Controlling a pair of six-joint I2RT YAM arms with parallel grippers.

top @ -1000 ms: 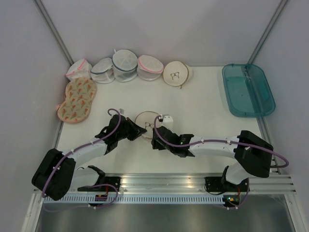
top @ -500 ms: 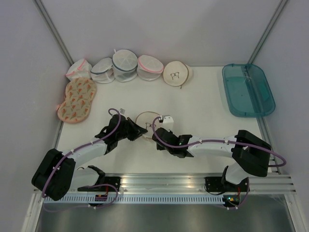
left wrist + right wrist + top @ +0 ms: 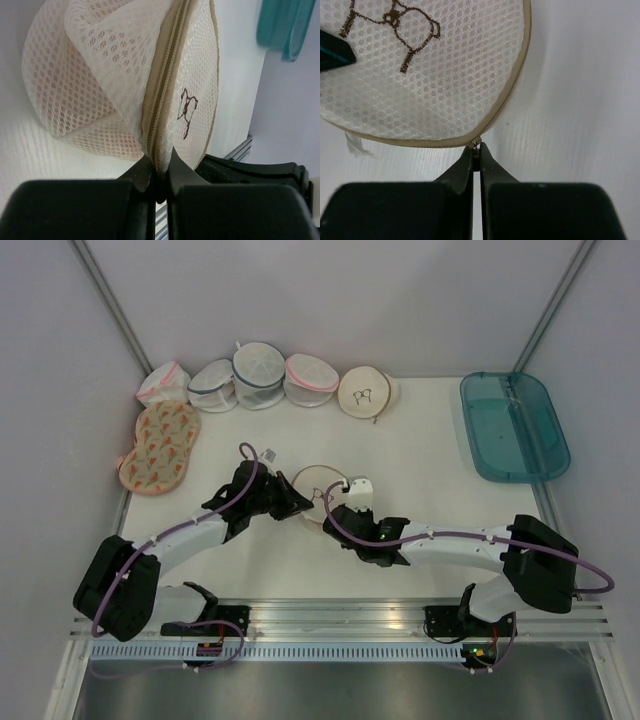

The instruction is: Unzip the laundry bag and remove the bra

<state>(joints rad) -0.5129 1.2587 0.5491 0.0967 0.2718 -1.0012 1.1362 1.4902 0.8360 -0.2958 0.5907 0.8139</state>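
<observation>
So the laundry bag [image 3: 318,483] sits on the table [image 3: 430,455] between the arms, left gripper [image 3: 160,161] clamped on its zip rim [image 3: 162,95] to steady it while the right gripper [image 3: 476,150] pinches the zipper pull [image 3: 477,142], presumably to drag it open.

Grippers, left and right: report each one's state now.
Left gripper: shut on the zip rim of the laundry bag.
Right gripper: shut on the zip pull.

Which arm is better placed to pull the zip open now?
Right: the right gripper is shut on the zip end of the laundry bag, seemingly the pull; the left gripper pinches the tan rim, steadying it.
</observation>
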